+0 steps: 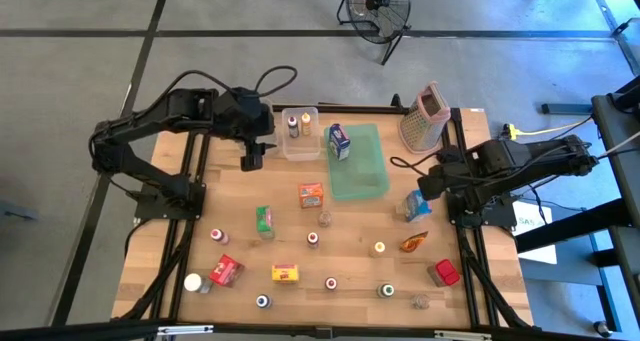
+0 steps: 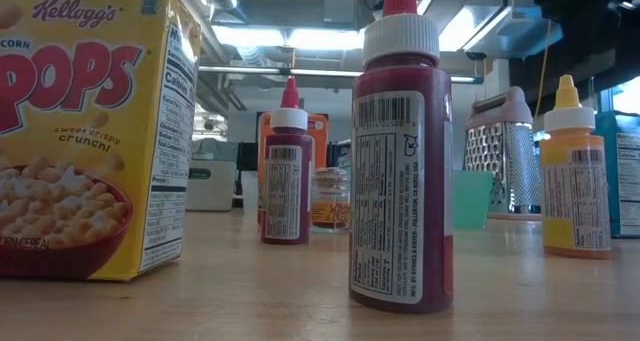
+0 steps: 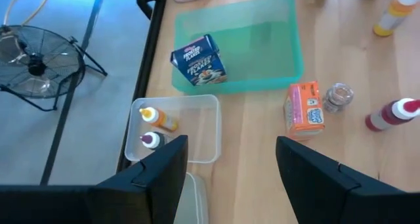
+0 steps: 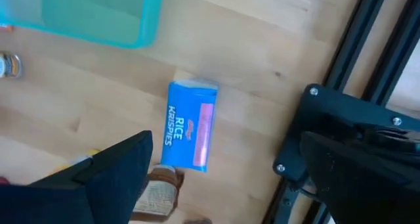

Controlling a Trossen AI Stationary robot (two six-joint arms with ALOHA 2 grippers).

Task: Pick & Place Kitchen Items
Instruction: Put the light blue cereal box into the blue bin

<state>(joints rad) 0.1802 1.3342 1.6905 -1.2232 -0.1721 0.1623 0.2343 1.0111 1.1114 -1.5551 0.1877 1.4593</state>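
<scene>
Looking straight down from overhead in the high view, taking in the whole wooden table (image 1: 330, 231) plus both arms. Sitting right at tabletop level in the low view, facing across into the room, super close to a yellow Corn Pops box (image 2: 95, 131) and a dark red bottle (image 2: 400, 161). Peering down from the left wrist at the green tray (image 3: 236, 46) and clear bin (image 3: 174, 129), both also showing from overhead. Hanging close over the blue Rice Krispies carton (image 4: 189, 124) from the right wrist.
</scene>
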